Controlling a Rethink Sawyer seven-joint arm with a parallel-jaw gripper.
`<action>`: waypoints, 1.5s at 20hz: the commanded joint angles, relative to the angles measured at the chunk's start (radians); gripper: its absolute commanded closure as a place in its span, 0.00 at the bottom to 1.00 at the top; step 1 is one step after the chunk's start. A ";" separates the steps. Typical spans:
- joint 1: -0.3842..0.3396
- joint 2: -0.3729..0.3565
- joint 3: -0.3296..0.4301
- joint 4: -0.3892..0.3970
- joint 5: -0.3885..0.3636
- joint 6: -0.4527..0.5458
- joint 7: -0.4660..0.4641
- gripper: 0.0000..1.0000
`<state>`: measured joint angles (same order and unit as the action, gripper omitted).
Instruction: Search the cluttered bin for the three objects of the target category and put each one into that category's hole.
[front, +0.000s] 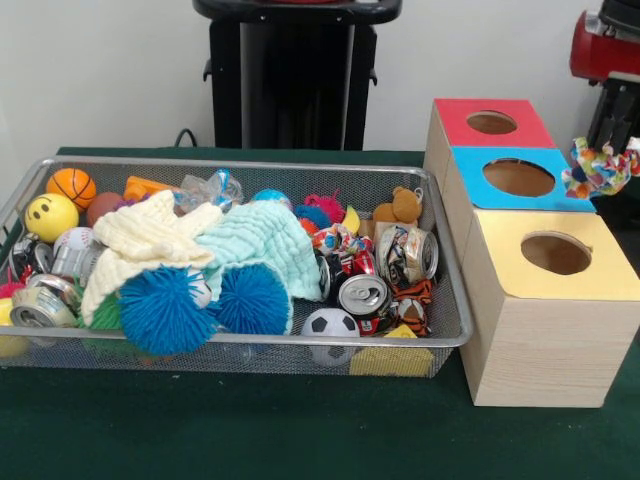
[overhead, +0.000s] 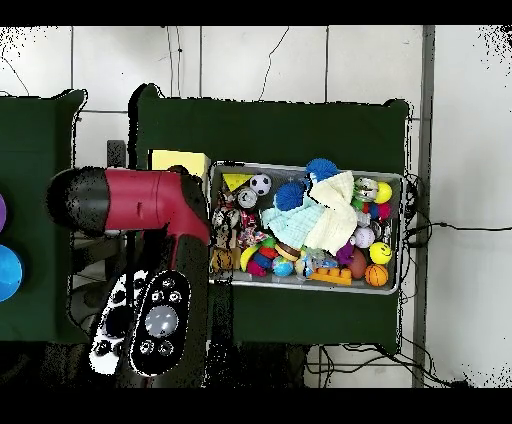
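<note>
The wire mesh bin (front: 455, 300) lies on the green table, packed with toys; it also shows in the overhead view (overhead: 400, 232). My gripper (front: 606, 148) hangs at the far right, shut on a crumpled paper bundle (front: 596, 170) patched white, pink, blue, yellow and green. The bundle hangs in the air just right of the blue-faced box (front: 470, 165), behind the yellow-faced box (front: 545, 330), whose round hole (front: 556, 253) is open. Another patched bundle (front: 337, 240) seems to lie in the bin among cans. In the overhead view my red arm (overhead: 140, 200) hides the gripper and most of the boxes.
A red-faced box (front: 455, 112) stands behind the blue one. The bin holds a cream cloth (front: 150, 245), a mint cloth (front: 262, 245), blue spiky balls (front: 160, 312), crushed cans (front: 364, 296), a teddy bear (front: 404, 205), a soccer ball (front: 330, 324) and a basketball (front: 72, 186).
</note>
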<state>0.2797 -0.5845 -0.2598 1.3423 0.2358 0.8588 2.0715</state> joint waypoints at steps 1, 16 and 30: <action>-0.013 0.014 -0.045 0.127 0.005 -0.060 0.294 1.00; -0.029 -0.066 -0.080 0.049 0.056 0.144 0.298 1.00; -0.047 -0.006 -0.088 0.009 0.047 0.079 0.294 1.00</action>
<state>0.2659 -0.6489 -0.3679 1.3275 0.2634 0.9075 2.1002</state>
